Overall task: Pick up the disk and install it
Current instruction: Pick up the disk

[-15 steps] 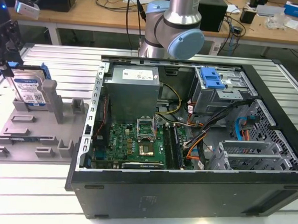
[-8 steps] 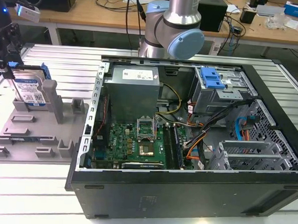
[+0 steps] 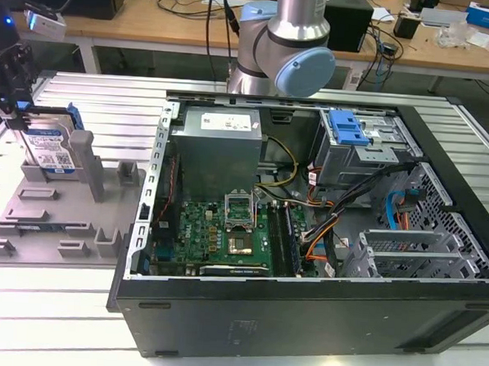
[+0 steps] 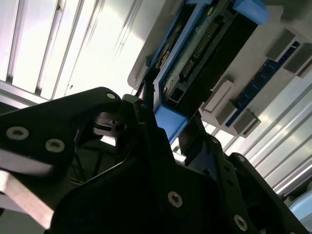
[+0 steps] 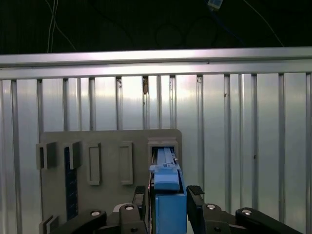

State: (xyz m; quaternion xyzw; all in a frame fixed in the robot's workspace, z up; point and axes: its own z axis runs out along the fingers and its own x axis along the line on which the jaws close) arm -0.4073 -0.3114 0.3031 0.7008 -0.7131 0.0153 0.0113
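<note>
The hand (image 3: 18, 115) is seen still open around the disk (image 3: 51, 150), just starting to close. In the first wrist view its fingers (image 5: 195, 202) are not yet pressed against the two broad faces, and the blue bracket (image 5: 166, 181) is between them. The disk is held upright, on edge, directly below the hand, with its lower end in a slot of the grey holder (image 3: 62, 214).

The disk is judged stiff and fairly heavy for its size. It is metal-cased and smooth on the labelled face, so a slip is possible if it is gripped lightly. Bare circuitry is shown on its underside in the second wrist view (image 4: 195, 56), and knocks should be spared. The hold is best taken across the flat faces near the bracket's end, as it is about to be here.

The grey holder lies on the slatted desk (image 3: 41, 312) under the hand, and a blue memory stick stands in another of its slots.

Well apart from the hand, towards the exterior view's right, an open computer case (image 3: 303, 321) lies on its side. Inside it are a green mainboard (image 3: 225, 231), a grey power supply (image 3: 218, 145), bundled cables (image 3: 328, 228) and – at the back, right of the middle – a metal drive cage (image 3: 369, 161) topped by a blue latch piece (image 3: 347, 127).
</note>
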